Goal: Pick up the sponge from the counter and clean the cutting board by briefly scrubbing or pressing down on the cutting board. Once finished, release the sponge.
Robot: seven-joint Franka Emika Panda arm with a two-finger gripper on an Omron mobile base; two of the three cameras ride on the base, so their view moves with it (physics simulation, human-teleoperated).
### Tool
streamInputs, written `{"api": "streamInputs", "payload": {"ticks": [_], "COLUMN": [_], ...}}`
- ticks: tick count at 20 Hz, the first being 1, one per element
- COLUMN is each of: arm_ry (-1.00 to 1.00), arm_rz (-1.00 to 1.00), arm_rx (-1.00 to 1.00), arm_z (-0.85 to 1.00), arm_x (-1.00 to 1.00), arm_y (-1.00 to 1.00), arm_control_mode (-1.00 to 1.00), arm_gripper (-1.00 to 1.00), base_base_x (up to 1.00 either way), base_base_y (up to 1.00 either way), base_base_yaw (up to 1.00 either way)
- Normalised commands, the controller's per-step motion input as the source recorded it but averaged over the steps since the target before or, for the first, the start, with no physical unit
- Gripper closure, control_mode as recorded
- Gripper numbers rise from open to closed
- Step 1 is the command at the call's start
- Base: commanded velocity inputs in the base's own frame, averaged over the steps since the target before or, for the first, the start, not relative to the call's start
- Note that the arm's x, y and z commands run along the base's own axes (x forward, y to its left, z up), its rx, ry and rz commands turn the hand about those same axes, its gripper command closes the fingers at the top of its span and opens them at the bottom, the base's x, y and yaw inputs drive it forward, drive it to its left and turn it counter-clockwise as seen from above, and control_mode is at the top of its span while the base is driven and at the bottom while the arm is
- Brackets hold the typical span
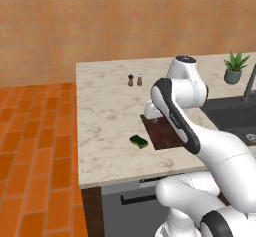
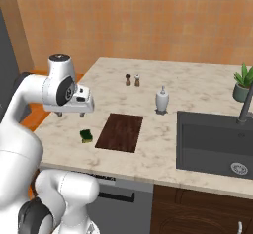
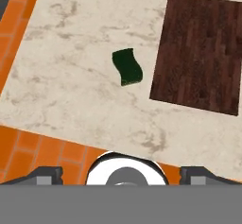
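Sponge (image 3: 127,66) on desk (image 3: 71,90), centre of hand view, just left of cutting board (image 3: 201,53). Tool (image 3: 120,173) empty, tips spread apart, hovering high. Risk: sponge near desk edge, probably; off-centre descent could nudge it.

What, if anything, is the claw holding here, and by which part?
Nothing is held. The claw is open and up above the counter, and the sponge lies untouched beside the cutting board.
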Motion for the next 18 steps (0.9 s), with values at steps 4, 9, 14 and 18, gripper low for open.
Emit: {"api": "streamInputs", "payload": {"ticks": [4,9,14,18], "arm_ry": [0.0,0.0,0.0,0.0], "arm_rz": [0.08,0.12,0.17,0.04], "arm_rx": [-0.03,-0.06,-0.03,-0.03], "arm_z": [-0.29,-0.28,-0.24,-0.24], "arm_x": [0.07,0.24,0.33,0.46], "arm_y": [0.26,0.11,0.0,0.0], "arm_control_mode": [-1.0,-1.0,-1.0,-1.0], "arm_gripper": [-1.0,-1.0,-1.0,-1.0], "base_base_x": [0.0,0.0,0.0,0.0], "base_base_y": [0.0,0.0,0.0,0.0], "base_base_yaw": [0.0,0.0,0.0,0.0]}}
